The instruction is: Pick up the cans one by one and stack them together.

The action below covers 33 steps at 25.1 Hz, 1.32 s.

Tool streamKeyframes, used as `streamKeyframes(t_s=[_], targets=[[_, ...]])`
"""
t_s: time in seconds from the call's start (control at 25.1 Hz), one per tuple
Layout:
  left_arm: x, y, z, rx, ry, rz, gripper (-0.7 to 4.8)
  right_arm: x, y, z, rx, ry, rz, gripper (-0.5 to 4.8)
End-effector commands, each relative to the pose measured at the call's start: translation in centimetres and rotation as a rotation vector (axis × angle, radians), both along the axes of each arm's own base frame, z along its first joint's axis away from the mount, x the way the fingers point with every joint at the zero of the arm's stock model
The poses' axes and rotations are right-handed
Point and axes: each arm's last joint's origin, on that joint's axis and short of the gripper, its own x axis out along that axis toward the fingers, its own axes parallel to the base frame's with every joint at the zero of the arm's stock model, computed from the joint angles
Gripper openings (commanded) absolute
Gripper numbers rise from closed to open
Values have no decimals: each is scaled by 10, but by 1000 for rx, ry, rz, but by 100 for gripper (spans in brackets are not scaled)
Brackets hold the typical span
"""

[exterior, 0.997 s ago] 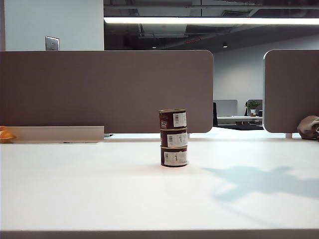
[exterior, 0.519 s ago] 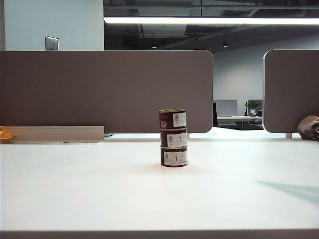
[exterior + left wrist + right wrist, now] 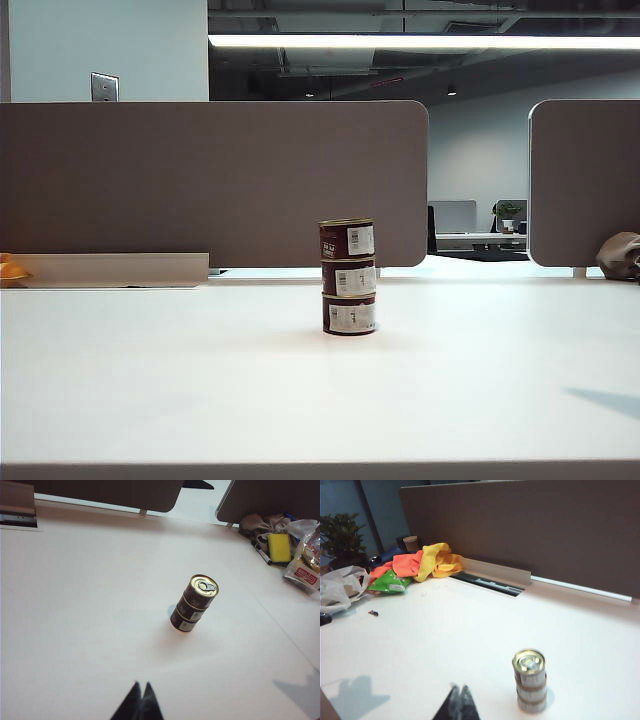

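Three squat maroon-labelled tins with gold lids [image 3: 348, 277] stand stacked in one column on the white table [image 3: 150, 380]. Both black two-finger grippers, left [image 3: 140, 700] and right [image 3: 459, 701], hover apart from that stack, fingers pressed together, holding nothing.

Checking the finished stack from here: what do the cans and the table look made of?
Cans: likely metal tins, judging by the glossy gold pull-tab lid, with maroon labels, probably paper. Table: smooth matte white, perhaps laminate. Left gripper and right gripper shut, clear of the stack.
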Motion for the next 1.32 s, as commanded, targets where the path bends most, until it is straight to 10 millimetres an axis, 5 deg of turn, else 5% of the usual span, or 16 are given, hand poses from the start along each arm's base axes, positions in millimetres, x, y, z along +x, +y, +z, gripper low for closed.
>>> streamKeyframes(t_s=[0.04,0.44,1.0,1.32], targets=[[6,-2,-8,-9,-26,0,-6,-2,-1,-21,11,-3,2,-6],[13,-4,-34,7,27,-1,-6,-7,-4,-91,124,-54,40,-6],[22,-7,-59,-1,-18,3,-6,-20,-16,-135,244,-41,46,-6],[26,-6,-80,39,2,36,-6,-19,-15,-152,172,47,33,-5]])
